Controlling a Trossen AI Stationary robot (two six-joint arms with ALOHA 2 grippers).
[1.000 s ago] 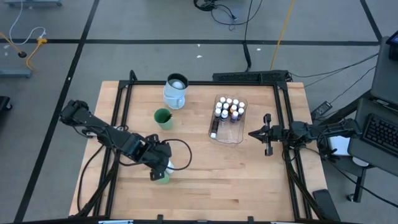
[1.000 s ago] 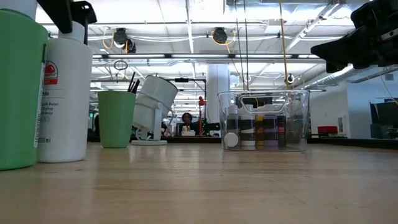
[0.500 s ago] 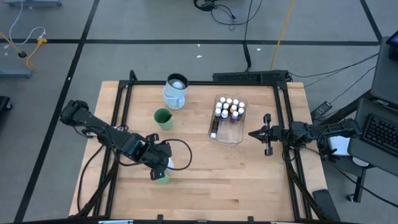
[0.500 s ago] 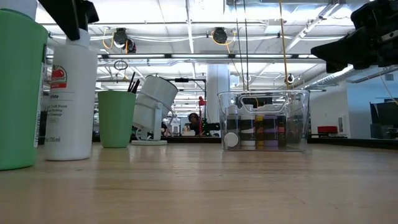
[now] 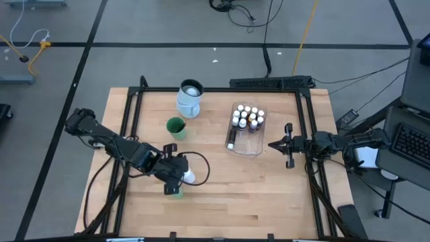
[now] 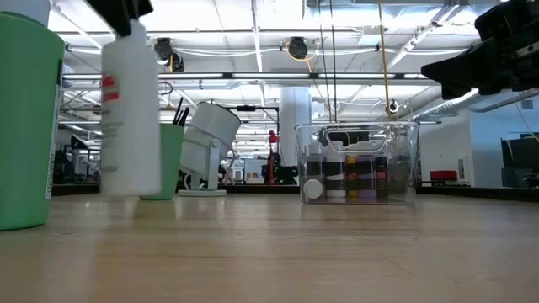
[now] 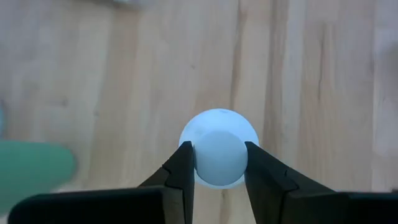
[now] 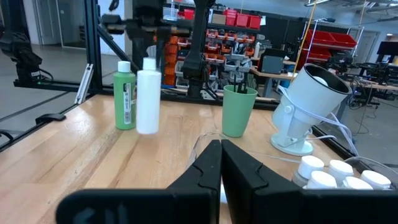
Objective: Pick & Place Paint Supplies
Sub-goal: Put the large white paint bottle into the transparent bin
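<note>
A white bottle [image 6: 130,118] with a red label hangs just above the wood table, my left gripper [image 7: 217,149] shut on its cap. Beside it a larger green, white-capped bottle [image 5: 174,192] stands on its base near the table's front left. A green cup [image 5: 176,127] farther back holds thin dark brushes [image 6: 178,114], which lean on its rim. Several tiny white-capped bottles [image 5: 247,117] stand upright in the clear tub [image 5: 245,146]. My right gripper [image 5: 271,144] waits shut at the table's right edge, level and touching nothing. My left gripper pinches the white bottle's round cap [image 7: 217,134] between its two fingers, one on each side. The fingers [image 7: 180,165] come from above, slanting down. The bottle hangs upright below them, and its base [image 6: 130,192] appears just clear of the table.
A big white-and-pale-blue mug [image 5: 190,97] sits tilted at the far side, behind the green cup. The tub stands right of centre. A black frame [image 5: 134,107] rims the table. Bare wood lies between the held bottle and the tub.
My left gripper has shut on the white bottle's cap. The bottle has gone from standing next to the green bottle to a spot a little toward the table's right edge, and its base has risen off the wood.
</note>
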